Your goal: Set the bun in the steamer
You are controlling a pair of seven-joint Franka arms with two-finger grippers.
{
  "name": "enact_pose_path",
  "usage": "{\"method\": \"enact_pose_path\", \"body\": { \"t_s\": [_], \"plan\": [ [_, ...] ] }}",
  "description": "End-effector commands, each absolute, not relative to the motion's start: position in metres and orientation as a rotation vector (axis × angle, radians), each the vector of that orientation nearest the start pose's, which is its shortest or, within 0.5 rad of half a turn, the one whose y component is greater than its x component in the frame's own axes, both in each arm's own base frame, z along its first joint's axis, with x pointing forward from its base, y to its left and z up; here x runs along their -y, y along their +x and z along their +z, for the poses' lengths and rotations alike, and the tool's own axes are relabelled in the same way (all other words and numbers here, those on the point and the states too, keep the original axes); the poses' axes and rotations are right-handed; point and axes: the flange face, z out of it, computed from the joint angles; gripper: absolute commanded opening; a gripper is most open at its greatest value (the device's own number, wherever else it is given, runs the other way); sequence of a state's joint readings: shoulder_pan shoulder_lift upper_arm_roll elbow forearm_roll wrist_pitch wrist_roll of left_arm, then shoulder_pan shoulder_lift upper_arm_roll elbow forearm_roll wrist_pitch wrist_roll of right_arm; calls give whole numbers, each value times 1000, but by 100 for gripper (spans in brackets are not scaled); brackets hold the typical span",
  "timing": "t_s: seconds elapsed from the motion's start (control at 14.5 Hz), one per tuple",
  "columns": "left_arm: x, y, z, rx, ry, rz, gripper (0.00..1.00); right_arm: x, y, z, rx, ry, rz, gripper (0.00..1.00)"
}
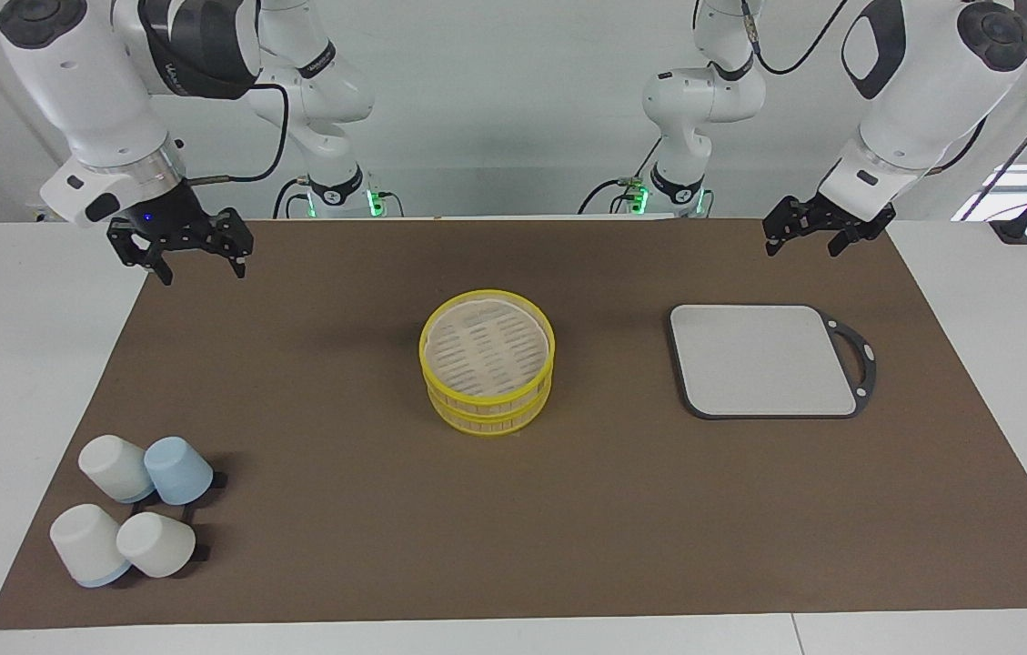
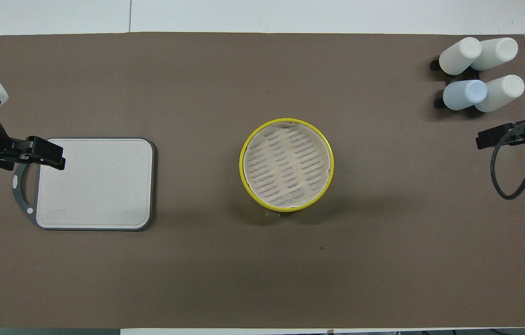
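My right gripper (image 1: 196, 264) hangs open over the mat's (image 1: 340, 509) side edge and my left gripper (image 1: 818, 238), open too, waits over the mat by the grey board (image 1: 763, 359). The steamer (image 1: 487, 371) sits mid-mat, at about four o'clock from my right gripper in the facing view; I see only pale slats in it. Four upturned cups (image 1: 133, 518) stand farthest from me, at the right arm's end.

yellow-rimmed steamer (image 1: 487, 373), grey board (image 1: 763, 360), brown mat (image 1: 340, 546)

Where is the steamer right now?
The steamer stands mid-mat in both views, lid off, between the grey board toward the left arm's end and the upturned cups toward the right arm's end.
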State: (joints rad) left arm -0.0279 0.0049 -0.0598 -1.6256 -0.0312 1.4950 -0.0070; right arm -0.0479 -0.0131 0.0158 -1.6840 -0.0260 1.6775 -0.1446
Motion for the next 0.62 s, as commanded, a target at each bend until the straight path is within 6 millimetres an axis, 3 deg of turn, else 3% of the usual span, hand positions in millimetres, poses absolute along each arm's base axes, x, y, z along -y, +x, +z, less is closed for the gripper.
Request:
{"method": "enact_pose_path", "body": {
  "t_s": [0.0,0.55],
  "plan": [
    [53,538,589,-147,-3139,196,100,25,554,588,162,-3153,-3,100],
    [52,540,590,-156,-3142,180,100,26,548,587,140,-3120,87,100]
  ]
}}
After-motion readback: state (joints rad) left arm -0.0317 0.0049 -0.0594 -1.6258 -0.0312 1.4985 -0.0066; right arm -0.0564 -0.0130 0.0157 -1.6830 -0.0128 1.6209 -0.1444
